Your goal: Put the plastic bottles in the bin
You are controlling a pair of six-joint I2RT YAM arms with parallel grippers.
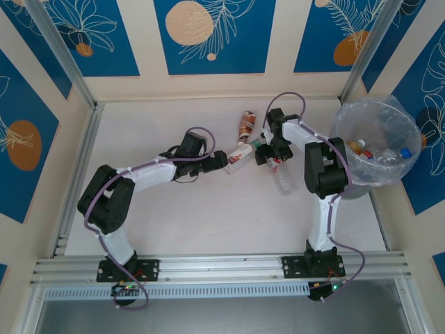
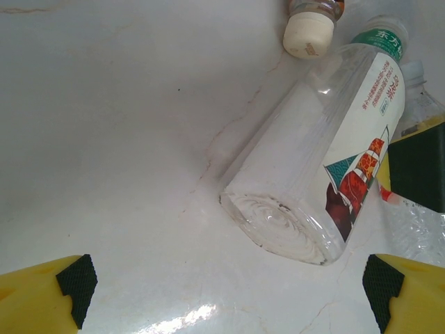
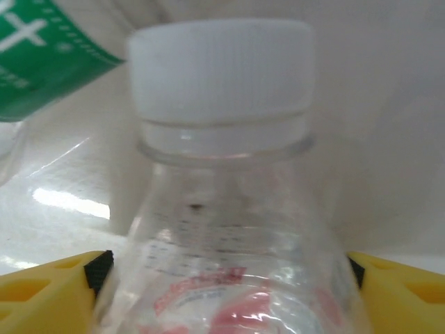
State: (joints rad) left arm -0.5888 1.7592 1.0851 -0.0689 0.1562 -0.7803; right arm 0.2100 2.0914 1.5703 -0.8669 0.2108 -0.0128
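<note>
Both arms bend inward, left pincer [image 2: 229, 296] spread wide, right pincer [image 3: 222, 278] narrower.

A white, faintly veined table [image 1: 208, 216] sits boxed by cream walls [image 1: 146, 42] bearing blue leaf-printed panels [image 1: 208, 35]; aluminium rails [image 1: 222, 268] edge its near side.

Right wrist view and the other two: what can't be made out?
- Right wrist: white-capped bottle cut off by the bottom edge, label blurred; whether the right hand grips it is unclear.
- Left wrist: cream-capped bottle, body cut off by the top edge.
- Top external: bottles in the bin too small to count through the crinkly bag.
</note>
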